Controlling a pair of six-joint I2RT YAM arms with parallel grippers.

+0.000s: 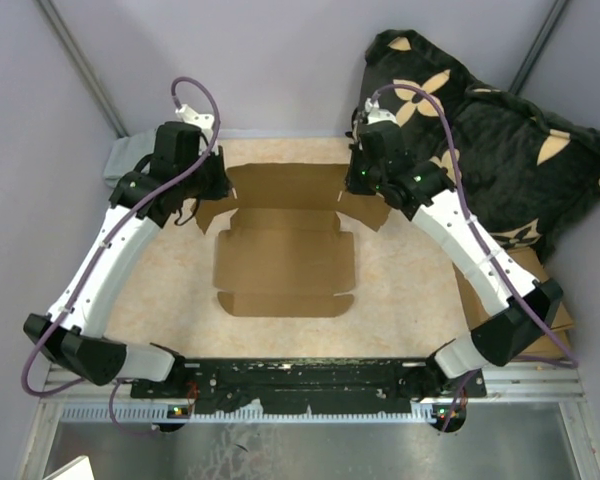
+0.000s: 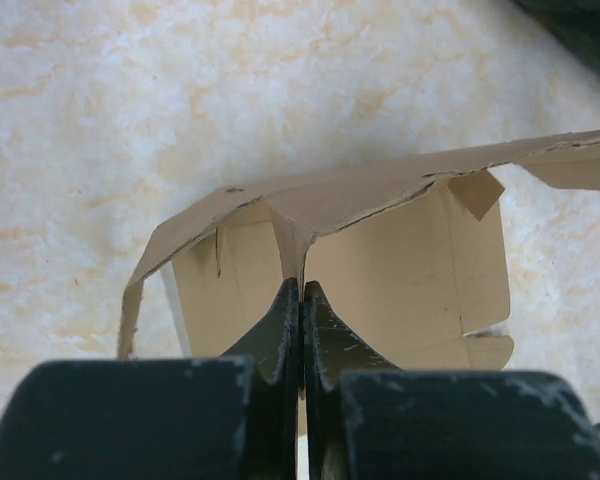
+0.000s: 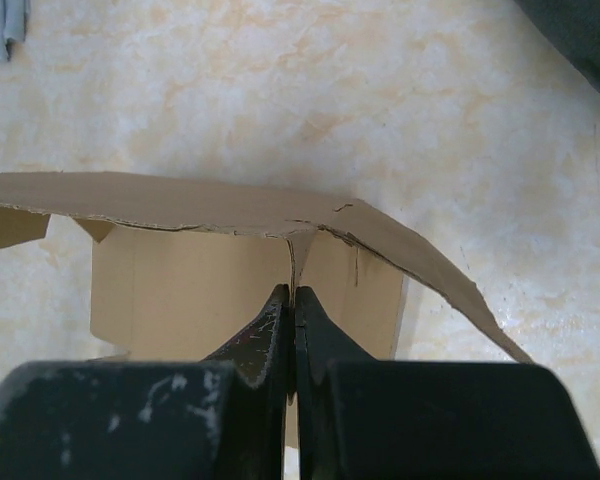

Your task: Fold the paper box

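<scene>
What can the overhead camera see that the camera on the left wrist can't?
Only the overhead view shows the whole paper box, the left arm and the black base rail. Only the left wrist view shows, close up, the left tool shut on a pinched cardboard flap. Both show brown cardboard on the pale marbled table.

The plain brown cardboard die-cut paper box lies mid-table, its far flap pinched between the left gripper at its left end and the right gripper at its right. A dark flower-patterned cushion sits behind to the right, and a grey folded cloth far left.
</scene>
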